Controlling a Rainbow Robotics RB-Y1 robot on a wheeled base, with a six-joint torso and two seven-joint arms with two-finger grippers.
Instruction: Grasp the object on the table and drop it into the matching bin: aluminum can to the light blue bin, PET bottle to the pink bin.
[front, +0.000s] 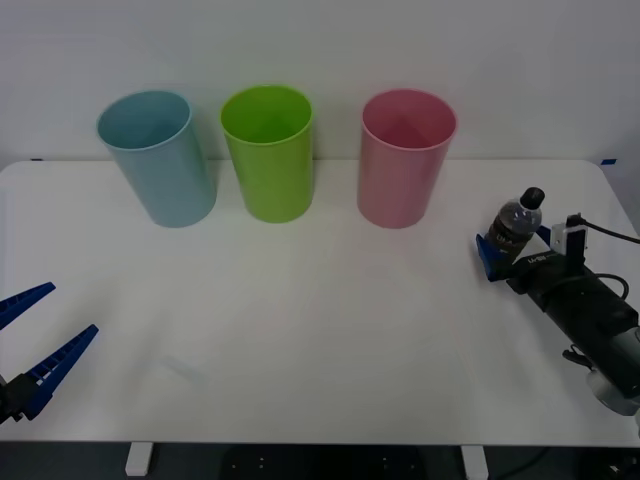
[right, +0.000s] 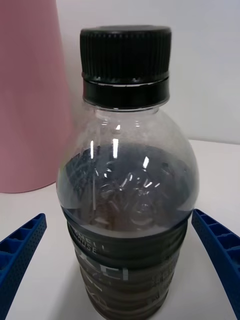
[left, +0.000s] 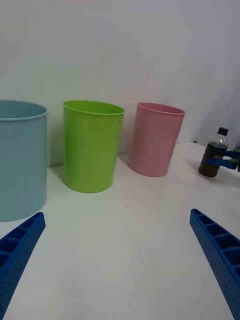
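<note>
1. Right gripper (front: 508, 247) sits low at the table's right side, blue fingers (right: 20, 250) spread either side of the PET bottle (front: 517, 226). Wrist view shows a gap between each finger and the bottle wall, so not clamped; contact lower down is possibly hidden, can't confirm.
2. PET bottle stands upright on the table (front: 320, 330) between those fingers: black cap, clear shoulder, dark label.
3. Pink bin (front: 405, 158) is ahead and to the left of the right gripper, near the bottle but apart from it.
4. Green bin (front: 267, 152) is further left of pink, then the light blue bin (front: 158, 158) furthest left; all three upright in a row at the far side.
5. Left gripper (front: 40, 335) hovers near the table's left front edge, fingers wide apart, holding nothing, well apart from the bottle.
</note>
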